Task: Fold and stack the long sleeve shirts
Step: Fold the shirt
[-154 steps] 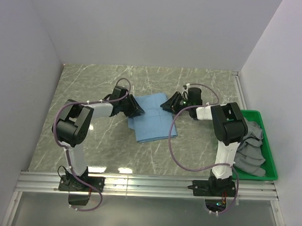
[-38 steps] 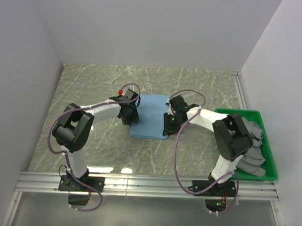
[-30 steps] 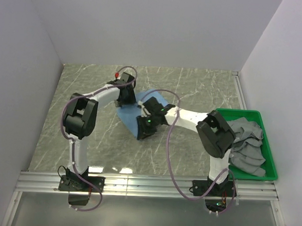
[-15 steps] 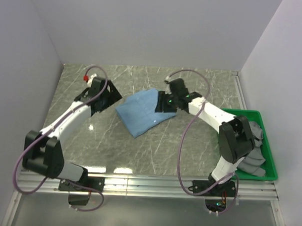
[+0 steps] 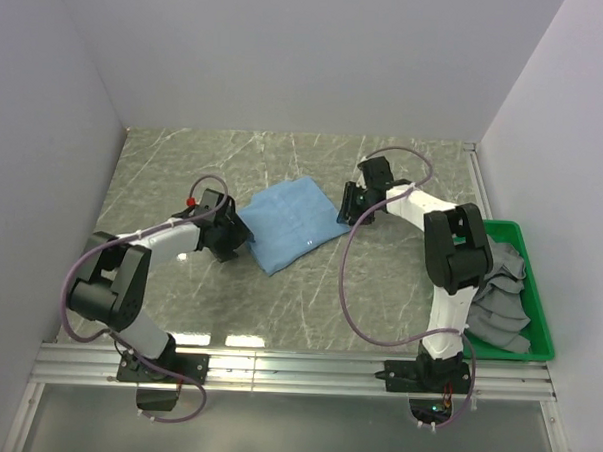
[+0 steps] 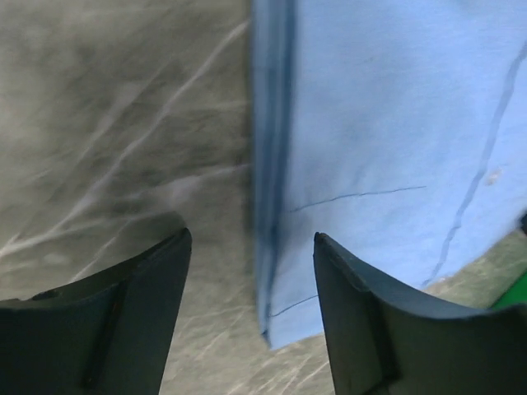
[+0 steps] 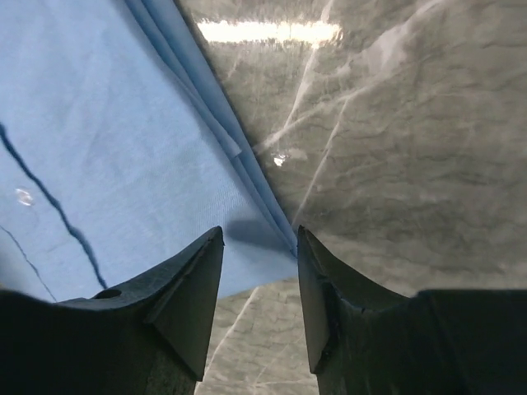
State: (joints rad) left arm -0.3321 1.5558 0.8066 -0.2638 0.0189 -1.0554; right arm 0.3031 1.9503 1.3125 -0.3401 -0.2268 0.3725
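Note:
A folded light blue long sleeve shirt (image 5: 287, 223) lies flat on the marble table, turned at an angle. My left gripper (image 5: 241, 241) is open at the shirt's left edge. In the left wrist view, the shirt (image 6: 387, 140) has its layered fold edge between the spread fingers of the left gripper (image 6: 251, 255). My right gripper (image 5: 346, 210) is open at the shirt's right corner. In the right wrist view, the shirt (image 7: 107, 123) has that corner between the fingers of the right gripper (image 7: 259, 243). Neither gripper clamps the cloth.
A green tray (image 5: 504, 227) stands at the right edge of the table, holding a heap of grey clothes (image 5: 501, 295). White walls close in the table on the left, back and right. The metal rail with the arm bases runs along the front.
The shirt was folded smaller, then slid and turned to an angle. The left arm swung out left and came back to the shirt's left edge. The right gripper moved to its right corner.

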